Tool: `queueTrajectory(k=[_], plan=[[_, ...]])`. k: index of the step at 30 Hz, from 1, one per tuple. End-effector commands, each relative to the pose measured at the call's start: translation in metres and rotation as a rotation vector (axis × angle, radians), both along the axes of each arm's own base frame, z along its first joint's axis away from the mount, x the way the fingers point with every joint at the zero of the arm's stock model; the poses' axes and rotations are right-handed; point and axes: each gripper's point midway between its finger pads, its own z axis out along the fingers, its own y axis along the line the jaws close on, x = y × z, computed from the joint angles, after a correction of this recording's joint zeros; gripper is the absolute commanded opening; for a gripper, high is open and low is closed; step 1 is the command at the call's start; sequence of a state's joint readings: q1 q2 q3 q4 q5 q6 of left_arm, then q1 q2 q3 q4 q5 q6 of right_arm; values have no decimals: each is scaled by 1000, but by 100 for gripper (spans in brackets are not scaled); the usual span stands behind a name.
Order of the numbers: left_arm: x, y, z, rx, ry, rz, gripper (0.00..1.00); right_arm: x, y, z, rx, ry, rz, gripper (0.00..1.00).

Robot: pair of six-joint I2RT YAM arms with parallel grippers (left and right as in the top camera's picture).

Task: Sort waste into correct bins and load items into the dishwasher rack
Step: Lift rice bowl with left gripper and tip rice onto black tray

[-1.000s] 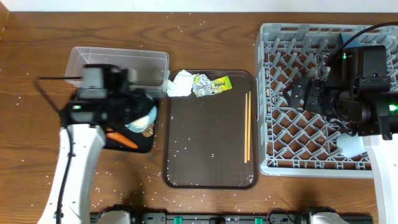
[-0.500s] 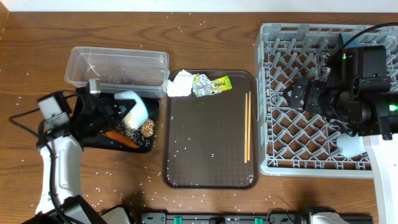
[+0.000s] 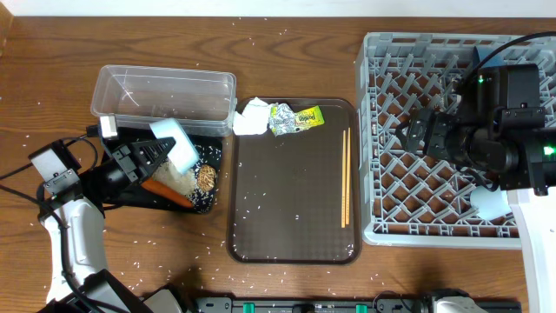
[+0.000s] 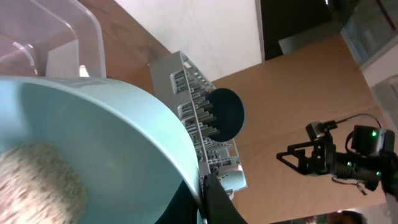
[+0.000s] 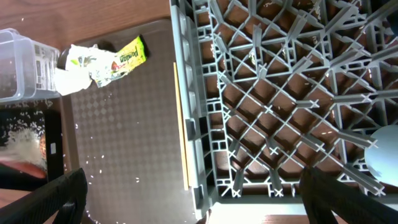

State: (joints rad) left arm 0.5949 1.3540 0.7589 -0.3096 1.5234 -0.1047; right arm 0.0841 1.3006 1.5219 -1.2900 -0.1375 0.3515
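My left gripper [image 3: 161, 153] is clamped on the rim of the cup [image 3: 176, 143], which is tipped on its side over the black tray [image 3: 211, 207]. The left wrist view shows a clump of rice [image 4: 37, 183] lying inside the cup. In the black tray I see a carrot [image 3: 167, 190], a brown lump [image 3: 207, 176] and a spill of rice. The tub [image 3: 165, 91] sits just behind that tray, touching it; only a few white specks show in it.

On the brown tray [image 3: 291, 204] the tissue [image 3: 252, 117] and wrapper [image 3: 297, 117] lie together at the far edge, and the chopsticks [image 3: 346, 178] lie along the right side, next to the rack [image 3: 382, 130].

My right gripper [image 3: 413, 134] hangs over the rack, its fingers [image 5: 56, 199] spread wide with nothing between them. In the rack, the plate [image 4: 227, 112] stands on edge, and a pale dish [image 3: 491, 202] sits in the near right corner, partly under the arm. Loose grains dot the table [image 3: 287, 26].
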Motion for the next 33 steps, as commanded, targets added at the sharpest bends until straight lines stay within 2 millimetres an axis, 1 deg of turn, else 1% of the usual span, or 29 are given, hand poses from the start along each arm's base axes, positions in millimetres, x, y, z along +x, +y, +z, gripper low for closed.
queueTrajectory(k=[1, 2, 3, 4, 5, 6, 8, 12, 14, 15, 16, 17, 19, 20, 21, 22, 23, 24, 25, 26, 27, 28, 29, 30, 31, 33], plan=[[-6, -3, 4, -40, -14, -21, 6, 0, -4, 1, -13, -7, 2, 99], [-8, -5, 5, -53, 4, -25, 6, -1, -4, 1, -13, -7, 2, 99], [-9, -8, 4, -21, -36, -34, 6, -1, -4, 1, -13, -4, 2, 99], [-9, -9, -3, 34, -57, -26, 6, -2, -4, 0, -13, -1, 2, 99], [-5, -4, -21, 87, 29, 20, 6, -2, -4, 0, -13, -1, 2, 99], [-5, -3, -24, 80, 61, 29, 6, -2, -4, 0, -13, -1, 2, 99], [-8, -7, -13, 22, 19, -5, 6, -3, -4, 0, -13, 3, 2, 99], [-7, -4, -15, 47, 13, 9, 6, -3, -4, 0, -14, 6, 2, 99], [-4, 3, -29, 103, 62, 48, 6, -3, -4, 0, -14, 5, 2, 99], [-3, 4, -31, 85, 99, 59, 6, -3, -4, 0, -14, 5, 2, 99], [-5, 1, -25, 54, 88, 44, 6, -3, -4, 0, -14, 4, 2, 99], [-5, 0, -24, 65, 57, 34, 7, -3, -4, 0, -14, 3, 2, 99], [-4, 3, -33, 96, 101, 58, 6, -3, -4, 0, -14, 4, 2, 99], [-5, 2, -29, 59, 107, 51, 6, -3, -4, 0, -14, 3, 2, 99], [-6, -1, -23, 40, 75, 32, 6, -3, -4, 0, -14, 4, 2, 99], [-7, -2, -22, 66, 39, 23, 6, -3, -4, 0, -14, 4, 2, 99], [-6, 1, -33, 110, 74, 45, 6, -3, -4, 0, -14, 5, 2, 99], [-6, 6, -44, 136, 147, 77, 6, -3, -4, 0, -14, 4, 2, 99], [-7, 5, -44, 98, 185, 84, 6, -3, -4, 0, -14, 3, 2, 99], [-9, -1, -32, 41, 144, 49, 6, -3, -4, 0, -14, 3, 2, 99], [-11, -6, -22, 29, 67, 12, 6, -3, -4, 0, -14, 6, 2, 99], [-11, -6, -27, 66, 60, 15, 6, -4, -4, -1, -14, 8, 2, 99], [-9, -1, -37, 106, 105, 41, 6, -3, -4, 0, -14, 7, 2, 99], [-9, 0, -41, 115, 136, 55, 7, -3, -4, 0, -14, 5, 2, 99], [-9, 1, -41, 99, 149, 58, 6, -2, -4, 0, -14, 2, 2, 99], [-11, -4, -30, 46, 111, 30, 6, -3, -4, 0, -14, 6, 2, 99]])
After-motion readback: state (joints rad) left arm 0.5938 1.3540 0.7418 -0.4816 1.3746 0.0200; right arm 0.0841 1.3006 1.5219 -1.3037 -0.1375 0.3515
